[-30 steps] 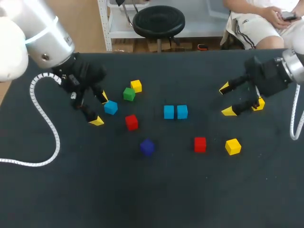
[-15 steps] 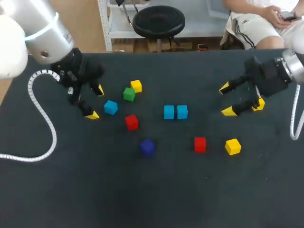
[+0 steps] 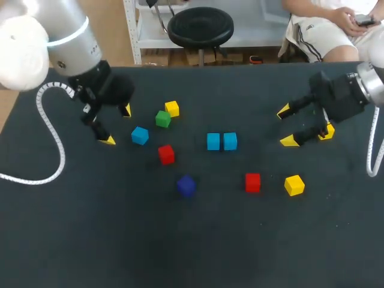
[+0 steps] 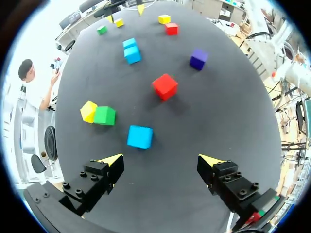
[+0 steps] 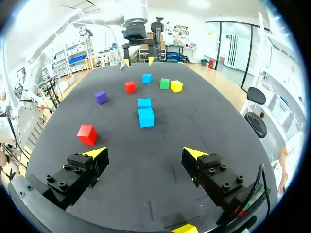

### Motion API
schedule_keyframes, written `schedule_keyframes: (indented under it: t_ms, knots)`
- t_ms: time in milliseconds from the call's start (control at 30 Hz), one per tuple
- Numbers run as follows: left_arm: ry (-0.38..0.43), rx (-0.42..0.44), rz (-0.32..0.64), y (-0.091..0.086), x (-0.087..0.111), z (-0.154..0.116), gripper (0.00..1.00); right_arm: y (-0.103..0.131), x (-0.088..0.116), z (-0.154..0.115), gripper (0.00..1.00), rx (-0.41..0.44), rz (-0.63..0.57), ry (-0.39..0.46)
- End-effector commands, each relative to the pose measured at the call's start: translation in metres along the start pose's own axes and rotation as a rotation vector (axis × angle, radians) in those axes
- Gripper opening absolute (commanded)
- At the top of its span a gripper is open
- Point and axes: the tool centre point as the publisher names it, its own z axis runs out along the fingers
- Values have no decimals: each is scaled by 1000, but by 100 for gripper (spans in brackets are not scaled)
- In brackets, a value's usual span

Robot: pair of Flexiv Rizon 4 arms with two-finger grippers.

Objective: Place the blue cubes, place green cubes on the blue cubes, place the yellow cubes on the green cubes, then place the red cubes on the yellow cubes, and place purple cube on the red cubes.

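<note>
Left gripper: we are holding our left gripper (image 3: 117,125) wide open with nothing in it, over the left side of the table (image 3: 90,234).
Lone blue cube: the lone blue cube (image 3: 140,135) is sitting just beside that gripper, ahead of its spread fingers in the left wrist view.
Green and yellow: the green cube (image 3: 162,119) and the left yellow cube (image 3: 172,108) are resting against each other.
Left red cube: the left red cube (image 3: 166,154) is lying near the lone blue cube.
Purple cube: the purple cube (image 3: 186,185) is sitting alone.
Blue pair: the blue pair (image 3: 221,141) is sitting side by side, slightly apart, at mid-table.
Right red and yellow: the right red cube (image 3: 252,182) and the right yellow cube (image 3: 294,185) are lying near each other, apart.
Right gripper: we are holding our right gripper (image 3: 286,126) wide open and empty; a far yellow cube (image 3: 327,132) is showing partly behind it.
</note>
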Motion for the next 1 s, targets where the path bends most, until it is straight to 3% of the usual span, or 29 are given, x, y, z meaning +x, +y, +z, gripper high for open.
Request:
schedule_keyframes:
  t_ms: [33, 200, 367, 667, 1000]
  knots:
    - [8, 72, -9, 21, 0, 6, 100, 0, 0, 0, 100, 0, -1, -2]
    - [37, 144, 4, 31, -11, 15, 100, 0, 0, 0, 100, 0, -1, -2]
    - [55, 179, 11, 27, -26, 25, 100, 0, 0, 0, 100, 0, -1, -2]
    - [44, 206, -57, 18, -23, 41, 100, 0, 0, 0, 100, 0, -1, -2]
    - [76, 183, -94, 24, -16, 38, 100, 0, 0, 0, 100, 0, -1, -2]
